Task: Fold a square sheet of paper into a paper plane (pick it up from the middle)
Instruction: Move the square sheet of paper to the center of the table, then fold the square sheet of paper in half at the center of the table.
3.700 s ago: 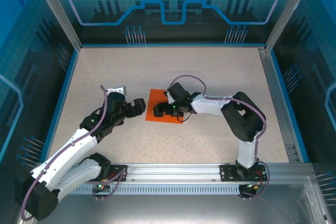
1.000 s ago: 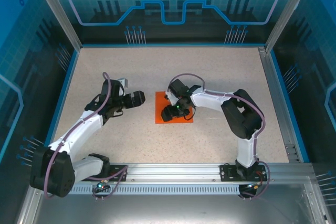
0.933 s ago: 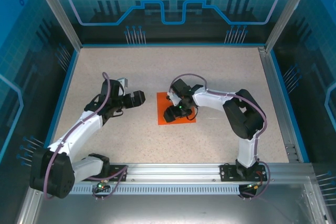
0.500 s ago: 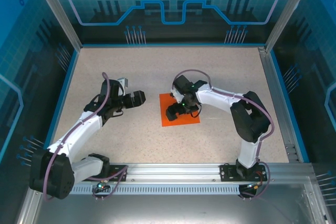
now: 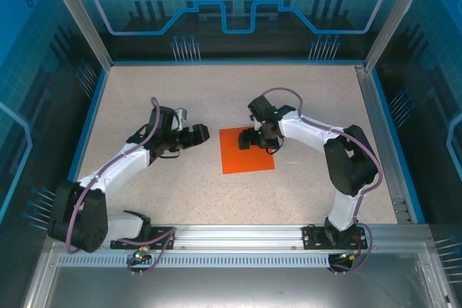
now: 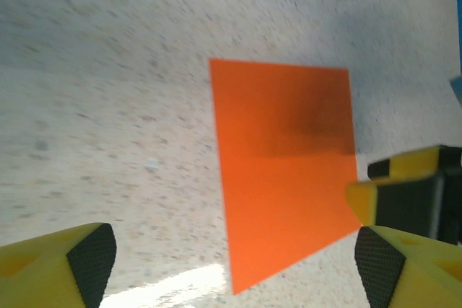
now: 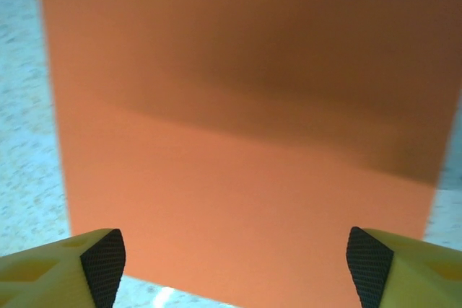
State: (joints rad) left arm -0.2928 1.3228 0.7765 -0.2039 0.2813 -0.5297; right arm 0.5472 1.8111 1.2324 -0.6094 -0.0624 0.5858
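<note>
While the square sheet of paper (image 5: pixel 247 153) lay flat and uncreased on the speckled worktop (image 5: pixel 144 91), a little to the right of the middle, both claws stood near it. From above, the left claw (image 5: pixel 203 135) hung well above bare worktop just beside the sheet's far left corner. It was apart from the paper, with its fingers aimed toward the sheet. Its own camera looked across the speckled surface to the orange square. Its two yellow fingers with black textured pads (image 6: pixel 90 256) stood at the bottom corners of that view, wide apart with nothing between them.

The right claw (image 5: pixel 251 141) hung over the far edge of the sheet, reaching in from the right. In its wrist view the paper lay directly below, with a broad dark shadow over its farther half and a strip of worktop down the left side. Its fingers were likewise spread wide, one pad at each lower corner, with the sheet's near edge passing between them. Whether those fingertips touched the paper I could not quite tell; they seemed to be just above it. From the left wrist, part of the right claw's yellow and black body showed at the sheet's right edge.
</note>
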